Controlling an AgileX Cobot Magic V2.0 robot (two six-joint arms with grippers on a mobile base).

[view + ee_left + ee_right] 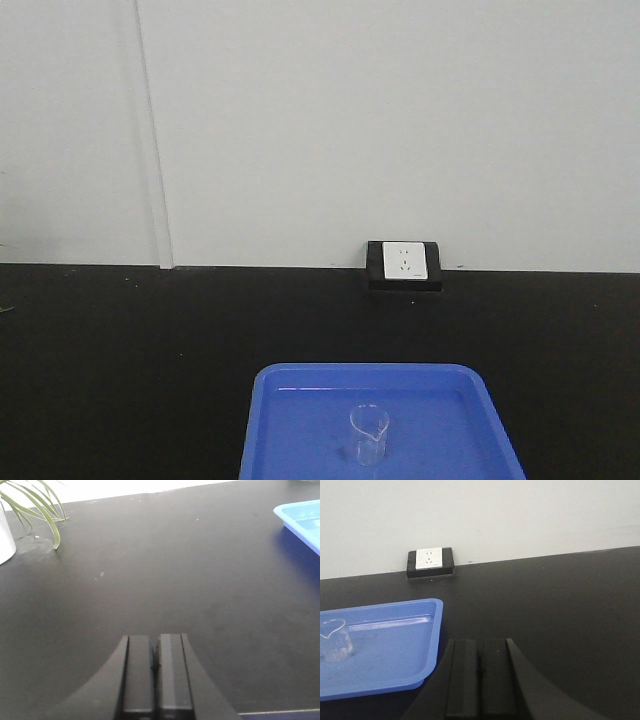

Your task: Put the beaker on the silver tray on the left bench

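The small clear glass beaker stands upright inside a bright blue plastic tray. It also shows at the far left of the right wrist view, in the same blue tray. My left gripper is shut and empty above the black bench, well left of the blue tray's corner. My right gripper is shut and empty over the bench, just right of the blue tray. The silver tray is out of view.
A wall socket in a black housing sits at the back of the bench against the white wall; it also shows in the right wrist view. A potted plant with green leaves stands at the far left.
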